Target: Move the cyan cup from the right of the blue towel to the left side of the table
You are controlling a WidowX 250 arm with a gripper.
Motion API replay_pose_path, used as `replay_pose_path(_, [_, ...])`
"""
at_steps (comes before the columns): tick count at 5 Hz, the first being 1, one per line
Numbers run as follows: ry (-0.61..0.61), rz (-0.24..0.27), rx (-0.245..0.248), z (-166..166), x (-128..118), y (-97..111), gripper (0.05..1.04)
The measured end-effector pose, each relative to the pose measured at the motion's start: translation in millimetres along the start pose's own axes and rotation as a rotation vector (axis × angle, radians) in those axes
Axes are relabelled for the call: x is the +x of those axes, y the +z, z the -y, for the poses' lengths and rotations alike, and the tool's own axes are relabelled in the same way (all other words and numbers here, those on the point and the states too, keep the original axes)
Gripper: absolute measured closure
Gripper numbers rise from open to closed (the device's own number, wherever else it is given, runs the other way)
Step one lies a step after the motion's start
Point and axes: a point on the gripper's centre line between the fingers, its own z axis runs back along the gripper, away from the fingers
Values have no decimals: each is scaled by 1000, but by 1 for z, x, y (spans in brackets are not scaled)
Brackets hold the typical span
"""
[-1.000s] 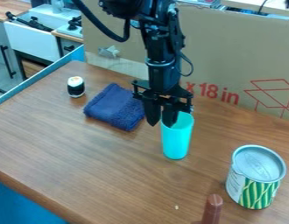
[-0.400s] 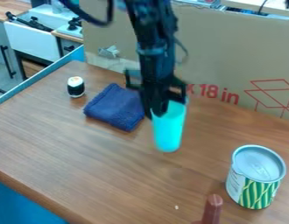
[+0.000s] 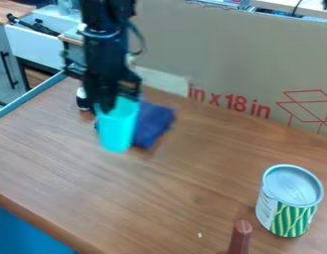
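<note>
The black gripper (image 3: 105, 105) hangs over the left part of the table, shut on the rim of a turquoise cup (image 3: 118, 130). The cup is upright, in front of the folded dark blue cloth (image 3: 151, 123), and hides the cloth's left part. Whether the cup's base touches the table I cannot tell. Just behind the gripper, to its left, stands a small black and white sushi-like roll (image 3: 81, 100), partly covered by the arm.
A can with a silver lid (image 3: 292, 191) stands on the wooden table (image 3: 159, 198) at the right. Near the front edge a brown rod-like object (image 3: 240, 237) points up. Behind the table rises a cardboard panel (image 3: 239, 54); a toy sink stands at the upper left.
My gripper has moved left with the turquoise cup, which was right of the cloth and is now in front of it. Its fingers are still closed on the cup's rim.
</note>
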Motion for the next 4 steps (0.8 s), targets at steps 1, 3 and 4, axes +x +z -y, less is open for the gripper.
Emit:
replay_pose_path(1, [93, -94, 45, -46, -6, -8, 994])
replay_pose_path(3, [242, -196, -54, -134, -5, -53, 994])
replay_pose_path(4, [244, -268, -65, -149, -11, -79, 994])
